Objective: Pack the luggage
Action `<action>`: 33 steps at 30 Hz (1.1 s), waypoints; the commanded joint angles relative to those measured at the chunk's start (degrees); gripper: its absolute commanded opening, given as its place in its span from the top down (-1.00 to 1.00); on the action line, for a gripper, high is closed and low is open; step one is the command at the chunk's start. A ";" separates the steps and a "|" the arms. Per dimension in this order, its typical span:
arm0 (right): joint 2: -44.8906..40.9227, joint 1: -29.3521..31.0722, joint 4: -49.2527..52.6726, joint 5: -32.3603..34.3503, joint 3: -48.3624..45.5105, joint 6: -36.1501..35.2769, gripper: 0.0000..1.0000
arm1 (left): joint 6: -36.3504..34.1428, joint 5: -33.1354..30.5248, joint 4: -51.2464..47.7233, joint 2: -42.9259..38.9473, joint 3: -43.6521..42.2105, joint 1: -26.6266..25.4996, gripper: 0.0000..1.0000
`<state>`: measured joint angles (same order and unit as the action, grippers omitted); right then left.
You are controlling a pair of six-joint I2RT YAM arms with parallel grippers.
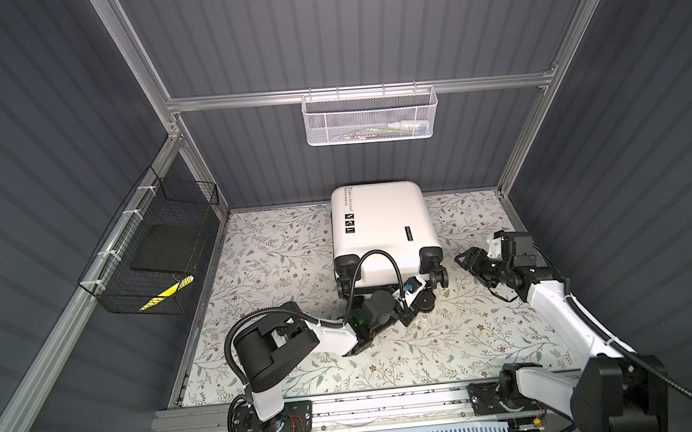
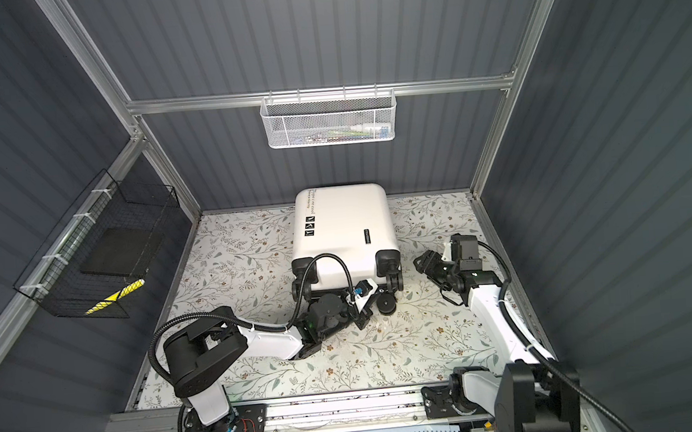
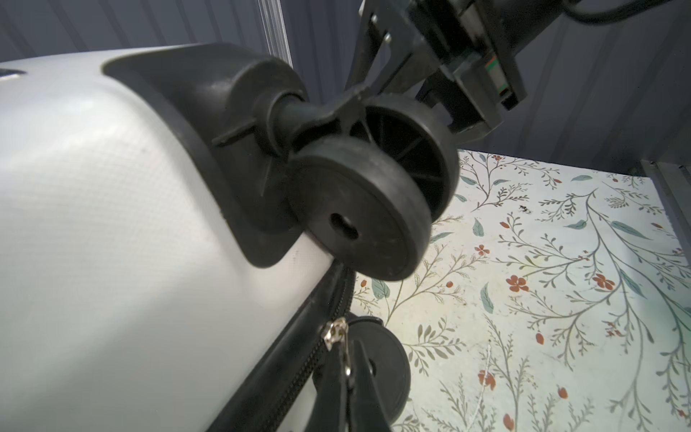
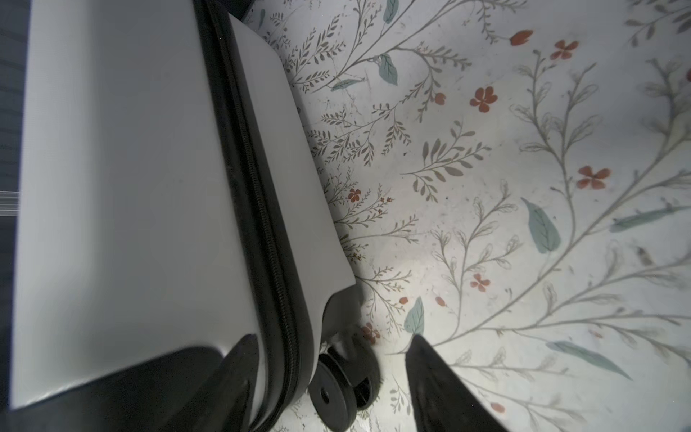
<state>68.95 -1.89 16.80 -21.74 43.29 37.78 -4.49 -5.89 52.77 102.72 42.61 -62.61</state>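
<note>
Luggage lay closed on the tabletop. Left gripper was clamped on the zipper pull near a wheel. Right gripper sat beside the luggage, jaws apart. Probably unzipping; next, drag the pull along the track.

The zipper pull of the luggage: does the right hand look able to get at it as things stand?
Probably not. The left hand is shut on the zipper pull and covers it, with a spinner wheel close by. The right hand is open at the side of the luggage, away from it.
</note>
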 commanded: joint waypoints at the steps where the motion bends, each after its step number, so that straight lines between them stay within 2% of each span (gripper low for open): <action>1: 4.36 -0.07 -5.08 -3.50 -0.90 0.19 -0.23 | -0.26 5.82 -0.64 -1.64 -1.30 -2.17 1.00; 9: 12.81 3.37 -11.92 -5.81 -1.93 2.63 -0.11 | -0.09 6.23 -0.92 -2.44 -2.24 -2.17 1.00; 18: 13.97 17.26 -18.21 -2.58 -3.40 9.59 -0.03 | 0.63 7.04 -1.53 -3.09 -3.19 -2.17 1.00; 33: 15.76 21.44 -20.23 -2.73 -2.78 12.60 -0.03 | 2.84 3.35 -2.68 -7.10 -6.75 -2.12 1.00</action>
<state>83.57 15.70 0.40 -18.22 39.86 49.52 -2.72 -6.63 51.07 96.47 36.49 -62.70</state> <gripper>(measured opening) 0.513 0.047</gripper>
